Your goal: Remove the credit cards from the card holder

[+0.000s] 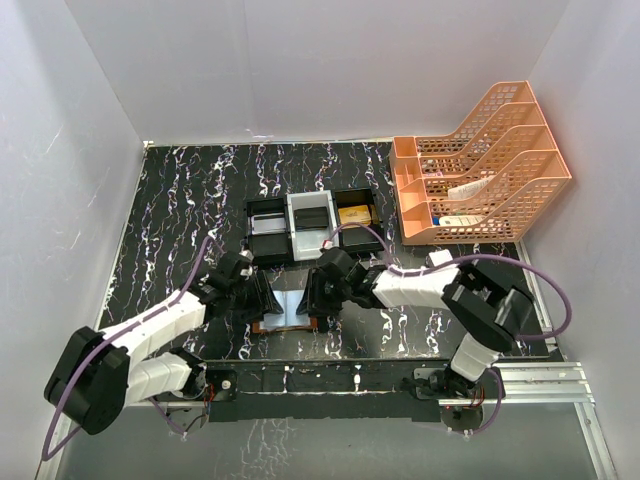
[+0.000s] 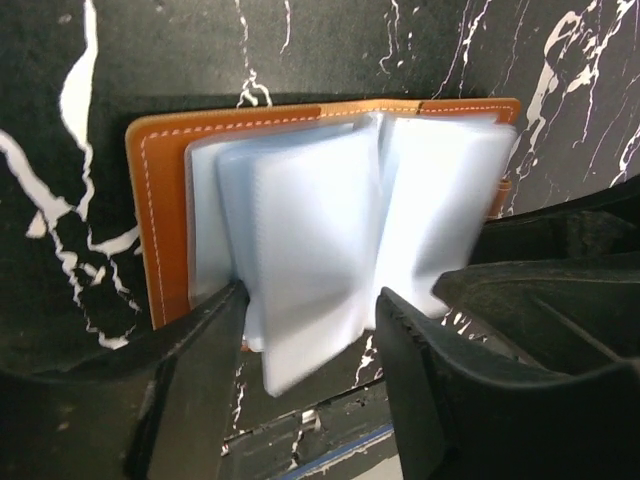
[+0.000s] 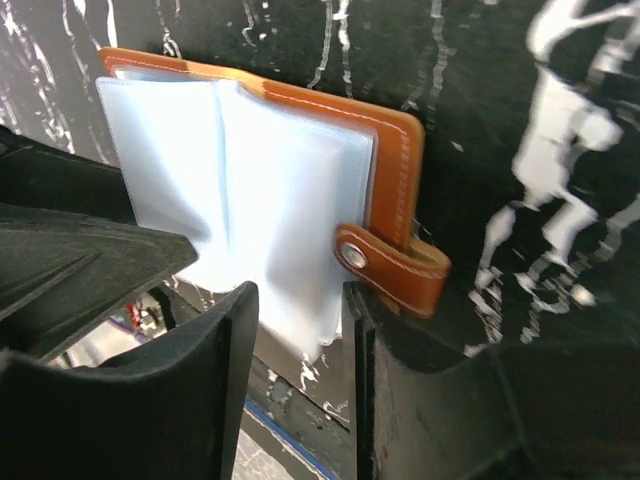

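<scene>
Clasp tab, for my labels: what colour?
Tan-brown leather clasp tab, metal snap; right wrist view.

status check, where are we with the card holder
Jaws of left gripper and right gripper astride pale pocket pages, clamp unclear. Brown card holder spread open, no card out. Behind it compartment tray, not blocking.

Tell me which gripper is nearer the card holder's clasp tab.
Right. The right gripper sits beside the clasp tab; the left gripper is at the opposite half of the card holder.

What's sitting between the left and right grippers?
Only the card holder, spread open, fills the stretch between the left gripper and the right gripper. This is clearest in the top external view.
</scene>
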`<state>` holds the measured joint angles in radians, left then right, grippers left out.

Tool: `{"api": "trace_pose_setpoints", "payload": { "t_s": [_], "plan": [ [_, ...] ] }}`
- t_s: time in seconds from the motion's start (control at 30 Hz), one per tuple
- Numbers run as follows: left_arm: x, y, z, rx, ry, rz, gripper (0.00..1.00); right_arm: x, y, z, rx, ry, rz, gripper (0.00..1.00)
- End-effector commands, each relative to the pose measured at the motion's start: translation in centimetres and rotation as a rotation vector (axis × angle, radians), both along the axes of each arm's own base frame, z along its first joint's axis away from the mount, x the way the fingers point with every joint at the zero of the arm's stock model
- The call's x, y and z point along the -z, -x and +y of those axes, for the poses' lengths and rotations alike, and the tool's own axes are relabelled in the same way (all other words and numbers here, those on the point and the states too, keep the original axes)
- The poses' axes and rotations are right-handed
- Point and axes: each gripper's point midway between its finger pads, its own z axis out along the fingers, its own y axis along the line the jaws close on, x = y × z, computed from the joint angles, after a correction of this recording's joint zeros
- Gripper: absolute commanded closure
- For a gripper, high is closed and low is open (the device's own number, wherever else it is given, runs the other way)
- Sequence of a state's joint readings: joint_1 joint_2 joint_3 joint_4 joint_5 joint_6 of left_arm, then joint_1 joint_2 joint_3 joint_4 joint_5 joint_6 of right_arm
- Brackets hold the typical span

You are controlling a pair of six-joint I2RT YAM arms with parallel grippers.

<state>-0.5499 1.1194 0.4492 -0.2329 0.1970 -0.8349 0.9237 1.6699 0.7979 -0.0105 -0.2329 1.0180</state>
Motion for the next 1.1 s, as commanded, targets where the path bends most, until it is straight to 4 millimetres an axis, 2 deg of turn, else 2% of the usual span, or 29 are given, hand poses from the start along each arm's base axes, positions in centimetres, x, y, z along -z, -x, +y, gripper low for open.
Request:
{"api": "trace_pose_setpoints", "payload": {
  "t_s": [0.0,0.1,0.17,0.3,0.33,0.37,0.4,0.53,0.67,0.8,0.93,1.07],
  "plan": [
    [-1.1,0.7,2.1,-0.032,-0.104,0.001,0.42,-4.3,-2.8,-2.0,0.081,0.071,-0.185,0.58],
    [-3.5,-0.5,2.0,-0.046,-0.095,-0.066,0.38,-7.3,-4.1,-3.8,0.128,0.092,-0.295,0.51],
    [-5.0,-1.2,2.2,-0.055,-0.1,-0.107,0.31,-9.5,-5.0,-5.2,0.171,0.097,-0.383,0.4],
    [-7.8,-2.3,3.1,-0.083,-0.132,-0.195,0.22,-13.6,-6.6,-8.5,0.257,0.126,-0.56,0.27],
    [-8.7,-2.6,3.4,-0.095,-0.142,-0.222,0.18,-14.5,-7.1,-9.4,0.285,0.139,-0.605,0.22],
    [-9.9,-3.1,3.7,-0.107,-0.147,-0.256,0.08,-15.4,-7.4,-10.3,0.309,0.15,-0.648,0.18],
    [-10.8,-3.3,4.1,-0.114,-0.162,-0.282,0.02,-16.4,-7.7,-11.0,0.33,0.156,-0.69,0.16],
    [-15.2,-4.4,6.1,-0.165,-0.222,-0.406,0.01,-20.0,-8.5,-14.3,0.428,0.193,-0.83,0.02],
    [-18.9,-5.0,7.7,-0.197,-0.274,-0.503,0.01,-22.8,-8.8,-17.1,0.519,0.23,-0.926,0.02],
    [-21.3,-5.3,8.9,-0.21,-0.306,-0.576,0.01,-24.8,-8.8,-18.3,0.503,0.254,-1.032,0.02],
    [-22.2,-5.5,9.7,-0.22,-0.34,-0.615,0.01,-25.9,-9.2,-19.5,0.536,0.305,-1.076,0.02],
    [-22.5,-5.6,10.6,-0.229,-0.39,-0.628,0.01,-26.0,-10.1,-19.9,0.514,0.392,-1.096,0.02]
  ]
}}
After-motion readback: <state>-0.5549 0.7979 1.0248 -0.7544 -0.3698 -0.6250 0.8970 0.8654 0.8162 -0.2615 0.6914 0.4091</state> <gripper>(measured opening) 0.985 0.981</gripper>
